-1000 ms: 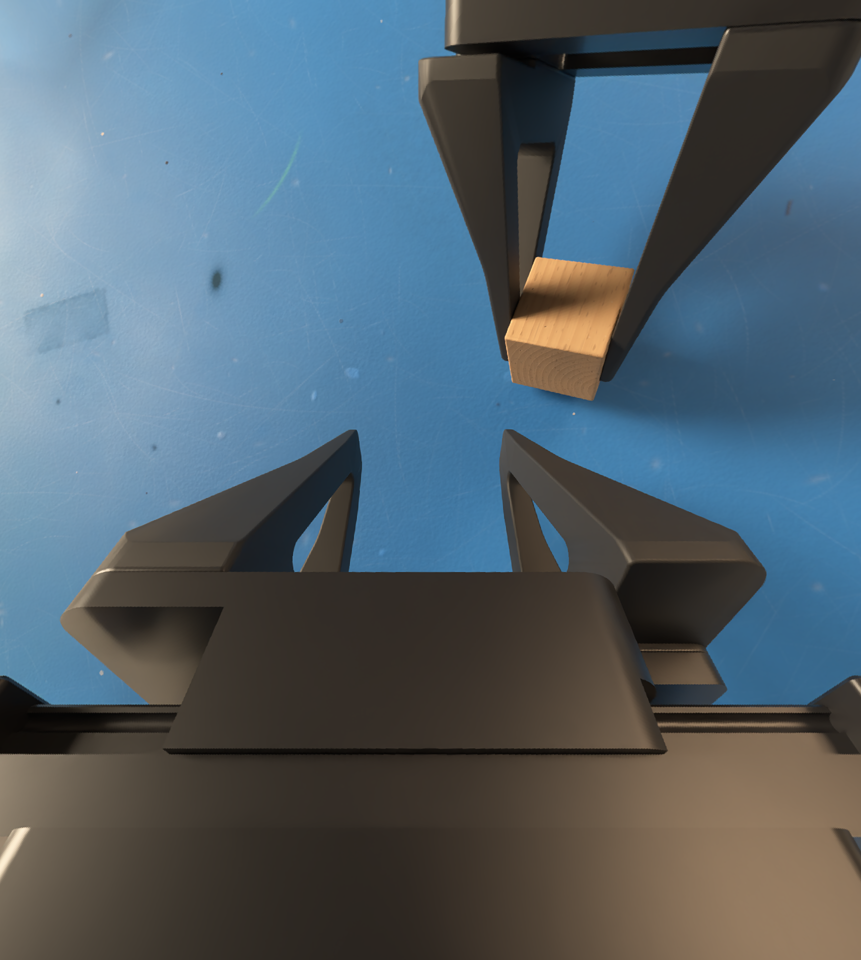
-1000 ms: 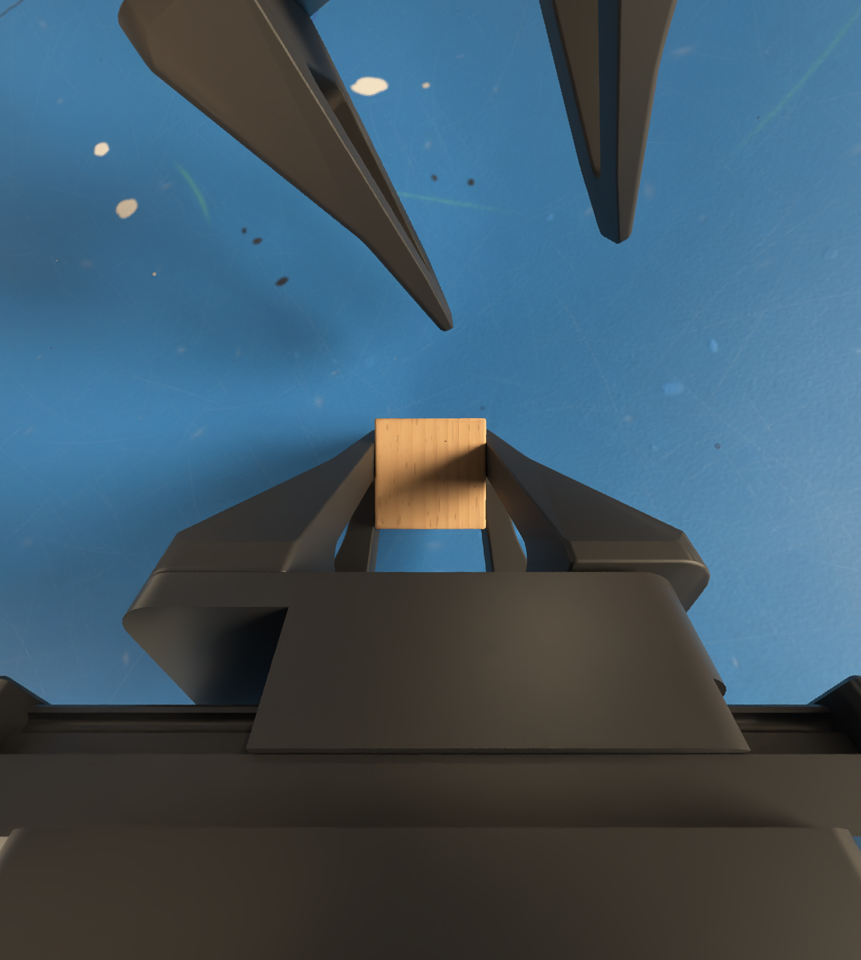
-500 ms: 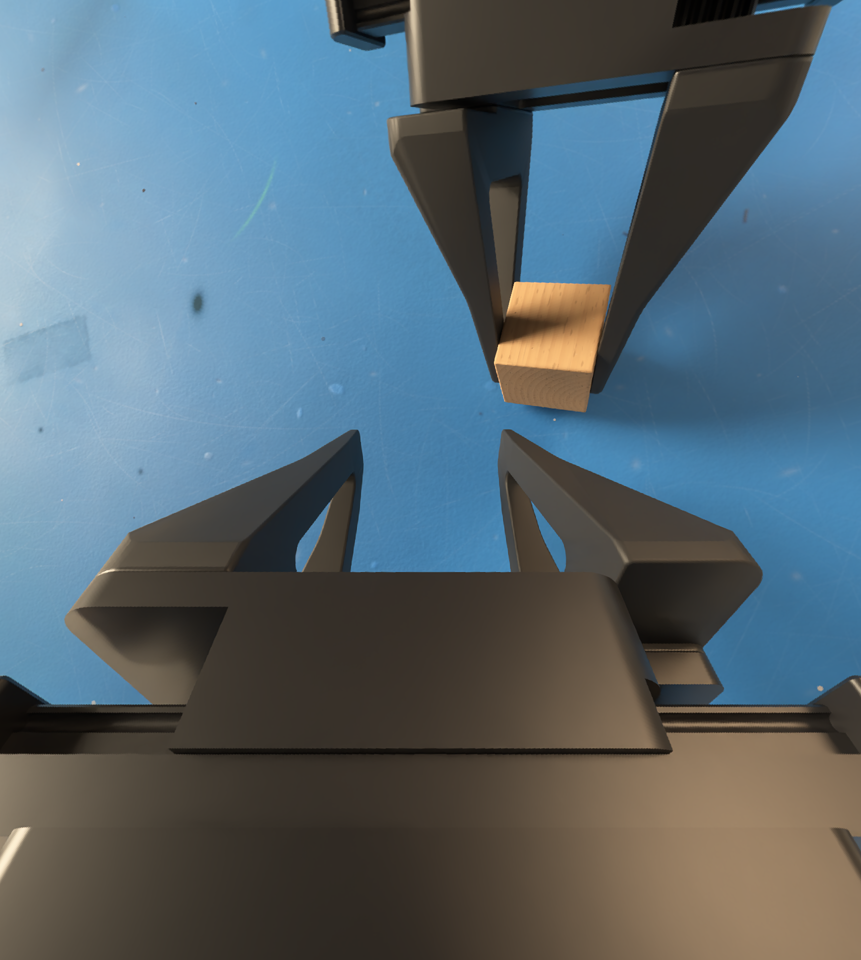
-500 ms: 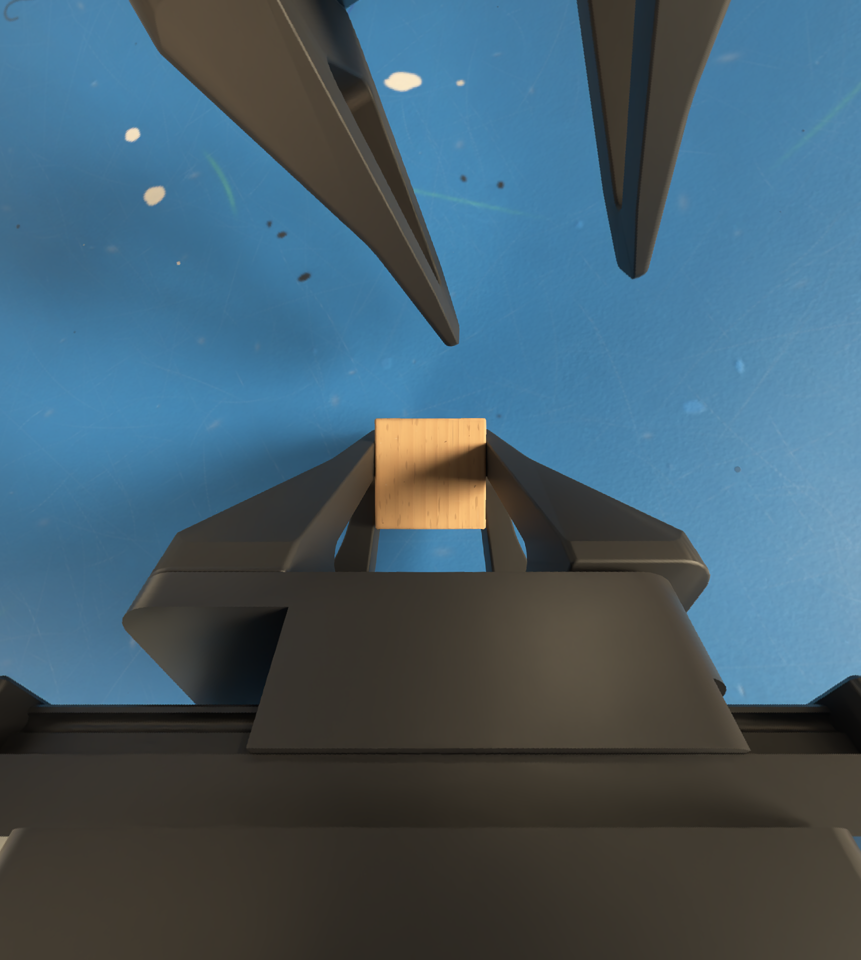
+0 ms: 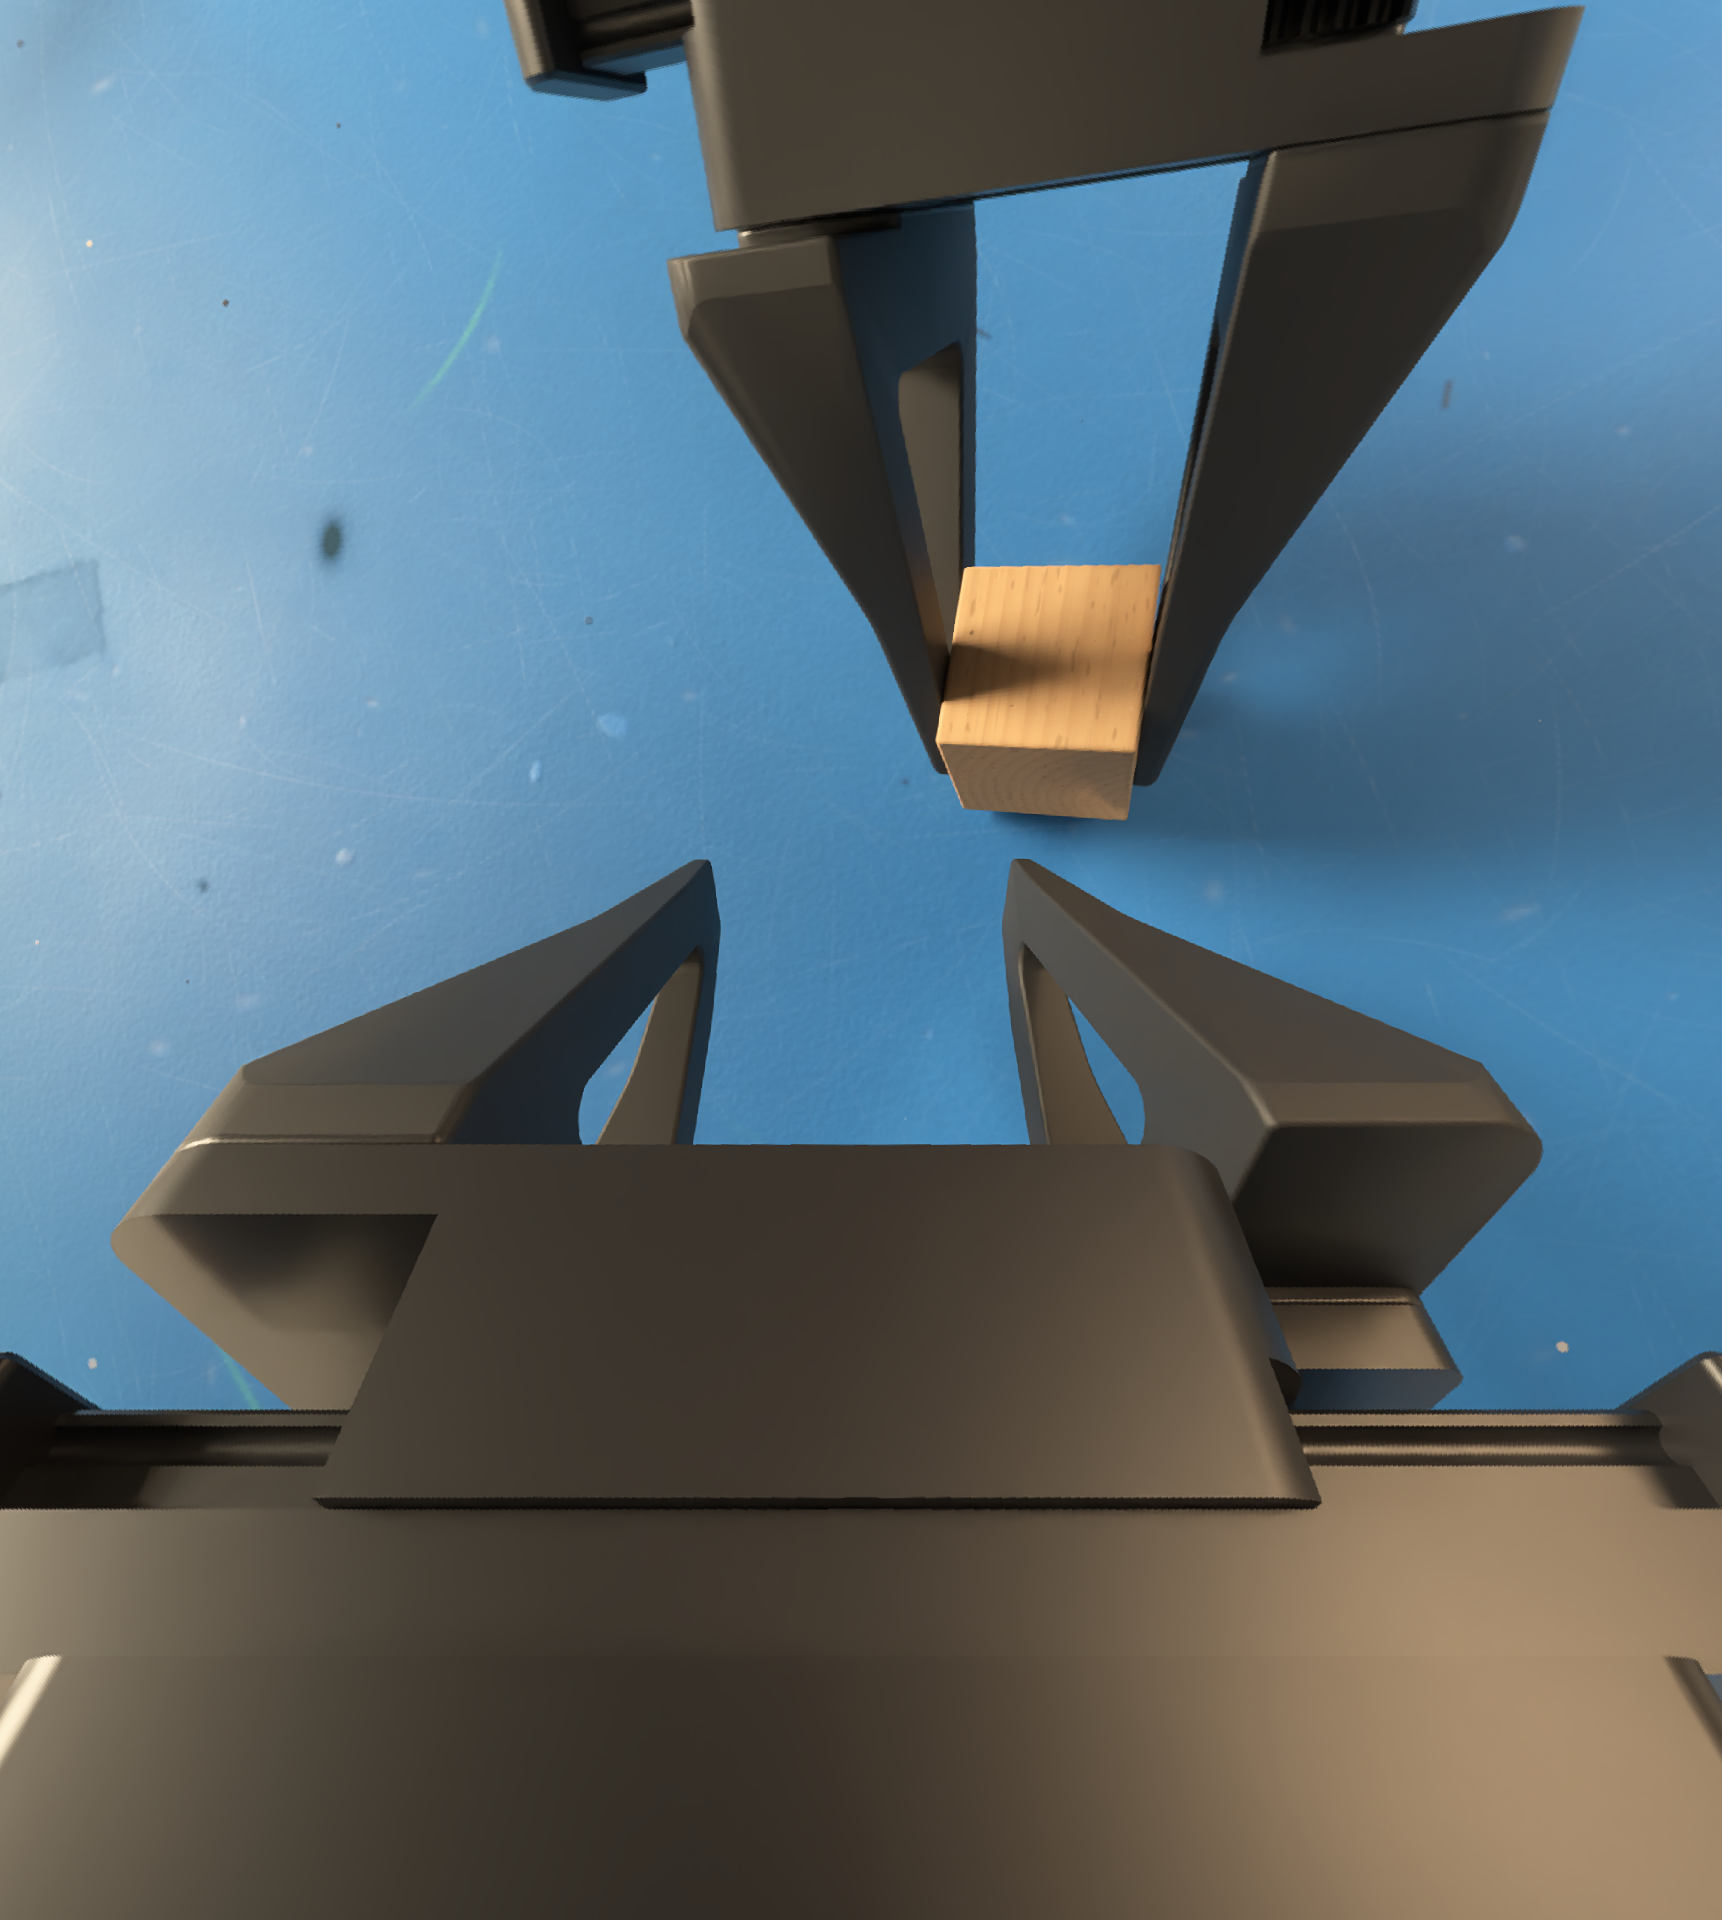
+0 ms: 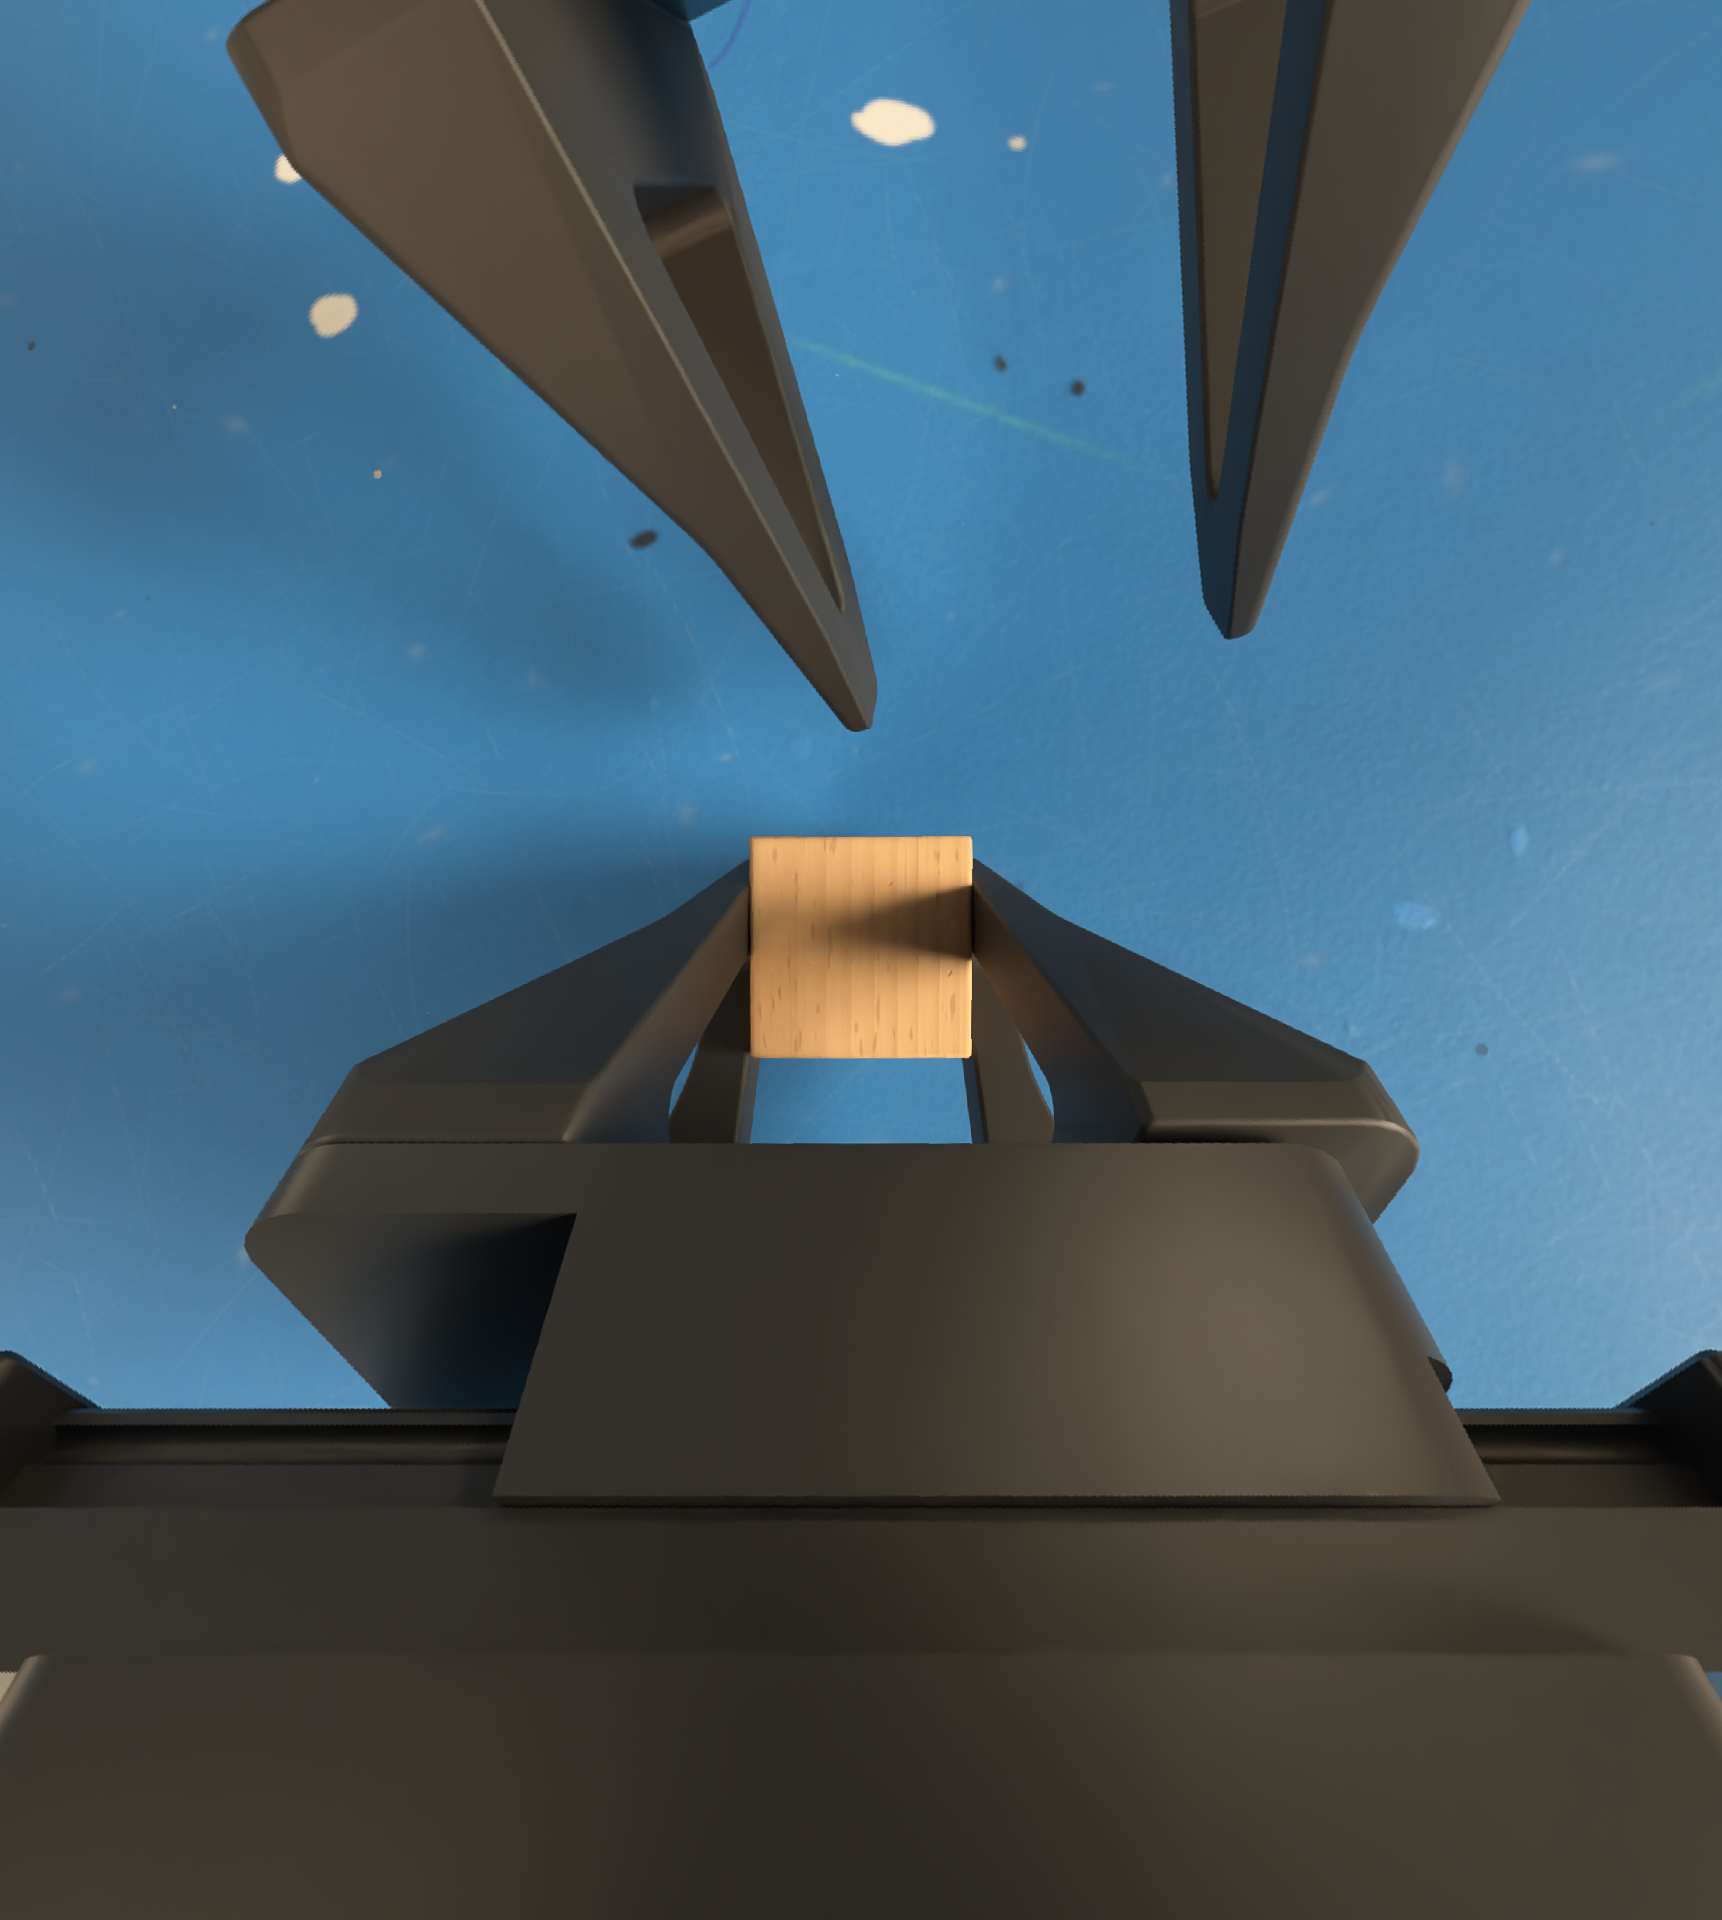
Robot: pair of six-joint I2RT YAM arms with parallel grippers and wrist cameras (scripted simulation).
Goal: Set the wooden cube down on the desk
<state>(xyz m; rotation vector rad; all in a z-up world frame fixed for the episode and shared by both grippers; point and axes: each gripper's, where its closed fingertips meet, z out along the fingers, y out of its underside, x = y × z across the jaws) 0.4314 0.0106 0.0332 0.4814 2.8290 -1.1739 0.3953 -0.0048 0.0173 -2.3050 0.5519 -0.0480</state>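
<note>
cube [image 5: 1044, 686] lower, between right jaws

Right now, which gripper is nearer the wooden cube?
Right. The right gripper is shut on the wooden cube; the left gripper is open and empty, apart from it, fingertips facing it.

Both wrist views look down, sharing the wooden cube [image 5: 1044, 686]

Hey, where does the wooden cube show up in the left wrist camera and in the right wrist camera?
Left wrist view: wooden cube right of centre, above the middle, clamped by the far right gripper.
Right wrist view: cube dead centre, between that view's own fingers.
Shared landmark: the blue desk beneath both.
</note>
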